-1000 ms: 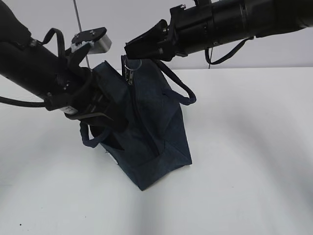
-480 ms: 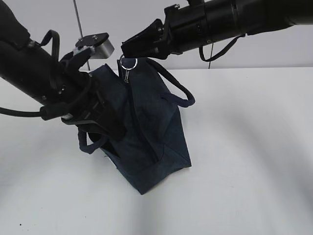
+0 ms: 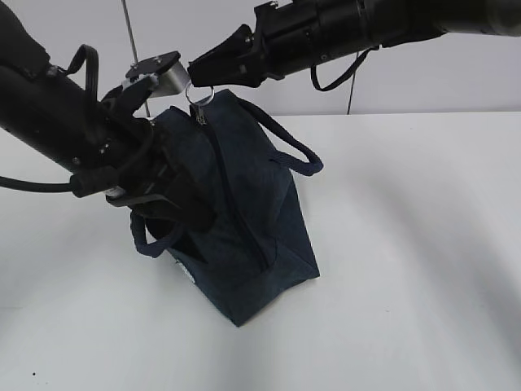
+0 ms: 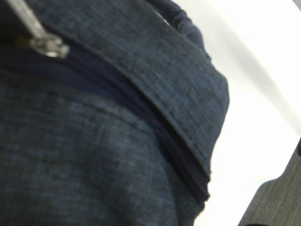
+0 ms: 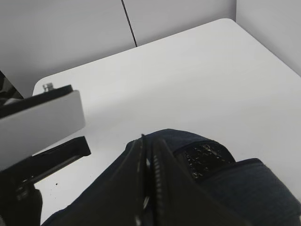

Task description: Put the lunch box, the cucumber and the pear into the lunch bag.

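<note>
Atop the bag [image 3: 244,220], right gripper [image 3: 198,79] pinches the ring pull [image 3: 201,95], zipping; left gripper [image 3: 183,204] clamps the fabric, bracing

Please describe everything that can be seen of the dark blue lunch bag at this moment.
The lunch bag is dark navy woven fabric, standing tilted on the white table. Its long zipper looks closed along the visible length. The right gripper is shut on the metal ring pull at the top end. The left gripper presses against the bag's left side. One loop handle hangs right, another lower left. The contents are hidden.
</note>
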Controlling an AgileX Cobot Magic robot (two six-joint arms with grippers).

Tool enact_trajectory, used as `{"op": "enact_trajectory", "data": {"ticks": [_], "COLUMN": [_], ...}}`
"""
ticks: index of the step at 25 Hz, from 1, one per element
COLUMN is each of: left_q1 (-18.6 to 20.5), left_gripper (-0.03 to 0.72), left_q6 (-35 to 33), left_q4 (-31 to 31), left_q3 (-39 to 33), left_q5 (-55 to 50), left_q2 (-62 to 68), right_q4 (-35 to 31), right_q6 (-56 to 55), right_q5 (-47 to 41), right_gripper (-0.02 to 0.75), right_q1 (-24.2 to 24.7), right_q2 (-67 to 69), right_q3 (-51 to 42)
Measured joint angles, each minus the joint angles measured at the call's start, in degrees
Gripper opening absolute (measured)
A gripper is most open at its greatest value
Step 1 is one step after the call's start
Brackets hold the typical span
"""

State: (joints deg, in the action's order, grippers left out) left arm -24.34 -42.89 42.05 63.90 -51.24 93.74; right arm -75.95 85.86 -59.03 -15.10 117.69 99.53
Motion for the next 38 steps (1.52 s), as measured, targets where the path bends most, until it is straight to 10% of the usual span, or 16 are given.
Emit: {"op": "enact_trajectory", "data": {"ticks": [17, 38], "left_q1": [0.00, 0.42], "left_gripper": [0.004, 0.006], "left_q6": [-1.86, 1.82], "left_q4": [1.66, -5.75], "left_q3": [-0.06, 1.99], "left_q5": [-1.41, -9.31], "left_q2": [0.11, -0.26], "right_q4": [6.19, 12.65], "right_q6": [-13.92, -23.70], "right_q5": [-2.12, -3.71], "right_gripper": [0.006, 0.006], "right_q1": [0.00, 6.64], "right_q2": [14.22, 19.64], "right_q3": [24.32, 28.25]}}
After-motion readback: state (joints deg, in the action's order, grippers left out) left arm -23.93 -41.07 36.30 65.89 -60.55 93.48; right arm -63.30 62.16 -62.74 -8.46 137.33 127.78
